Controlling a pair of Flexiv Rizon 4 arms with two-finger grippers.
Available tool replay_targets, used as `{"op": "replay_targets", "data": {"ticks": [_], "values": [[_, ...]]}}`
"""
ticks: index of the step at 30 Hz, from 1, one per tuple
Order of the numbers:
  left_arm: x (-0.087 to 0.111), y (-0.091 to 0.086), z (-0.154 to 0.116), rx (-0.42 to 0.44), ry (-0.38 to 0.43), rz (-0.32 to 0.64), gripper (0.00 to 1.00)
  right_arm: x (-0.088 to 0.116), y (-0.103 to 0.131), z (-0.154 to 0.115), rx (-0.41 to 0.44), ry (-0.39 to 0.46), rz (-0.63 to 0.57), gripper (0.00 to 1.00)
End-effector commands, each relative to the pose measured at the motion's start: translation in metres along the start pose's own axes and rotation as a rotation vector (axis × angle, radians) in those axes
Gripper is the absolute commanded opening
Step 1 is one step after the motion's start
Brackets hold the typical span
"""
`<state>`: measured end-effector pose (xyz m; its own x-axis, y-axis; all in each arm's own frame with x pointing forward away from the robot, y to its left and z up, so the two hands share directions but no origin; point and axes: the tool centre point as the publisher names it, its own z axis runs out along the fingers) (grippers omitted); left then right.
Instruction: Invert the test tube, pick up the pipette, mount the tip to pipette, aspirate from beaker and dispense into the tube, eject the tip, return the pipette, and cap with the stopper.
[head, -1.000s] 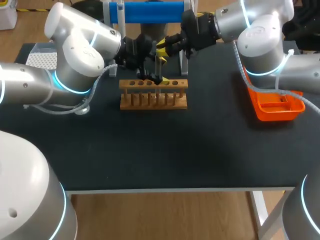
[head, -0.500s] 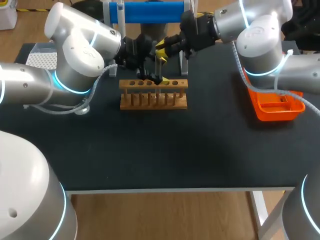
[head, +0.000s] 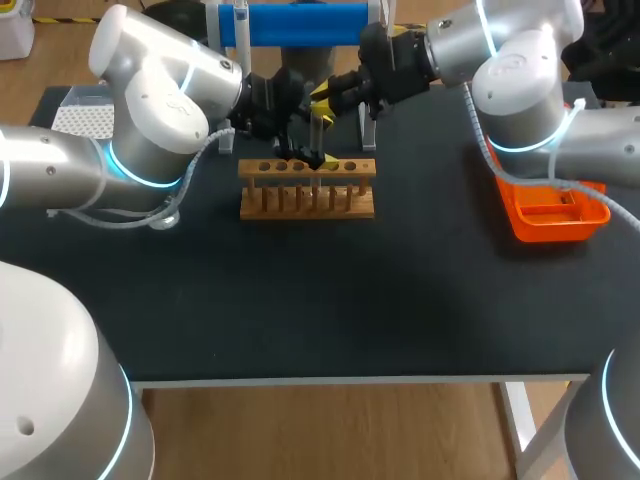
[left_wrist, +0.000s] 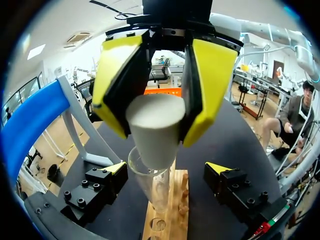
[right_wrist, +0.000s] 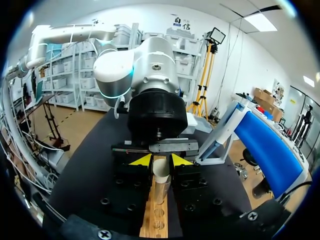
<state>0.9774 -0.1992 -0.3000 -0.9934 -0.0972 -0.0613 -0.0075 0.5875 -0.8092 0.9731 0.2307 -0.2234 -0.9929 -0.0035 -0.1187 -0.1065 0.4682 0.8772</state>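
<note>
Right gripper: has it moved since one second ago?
No: the right gripper has kept still, judged against the wooden rack, which stayed in place.

White stopper (left_wrist: 154, 127) at mouth of upright clear test tube (left_wrist: 154, 186).

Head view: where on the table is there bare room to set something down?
The front half of the table, from the wooden rack to the near edge, is bare; so is the strip between rack and orange tray. Crowded: above the rack, where the left gripper and right gripper meet.
</note>
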Motion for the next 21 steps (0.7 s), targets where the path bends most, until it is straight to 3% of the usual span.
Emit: {"op": "replay_targets", "data": {"ticks": [1,21], "values": [[-0.0005,-0.0002,-0.0004,-0.002,0.003,0.000,1.00,-0.0008,-0.0016,0.0001,0.013,0.005,0.006,0.00],[-0.0005,-0.0002,-0.0004,-0.002,0.003,0.000,1.00,-0.0043,0.0071,-0.0032,0.005,-0.002,0.034,0.00]]}}
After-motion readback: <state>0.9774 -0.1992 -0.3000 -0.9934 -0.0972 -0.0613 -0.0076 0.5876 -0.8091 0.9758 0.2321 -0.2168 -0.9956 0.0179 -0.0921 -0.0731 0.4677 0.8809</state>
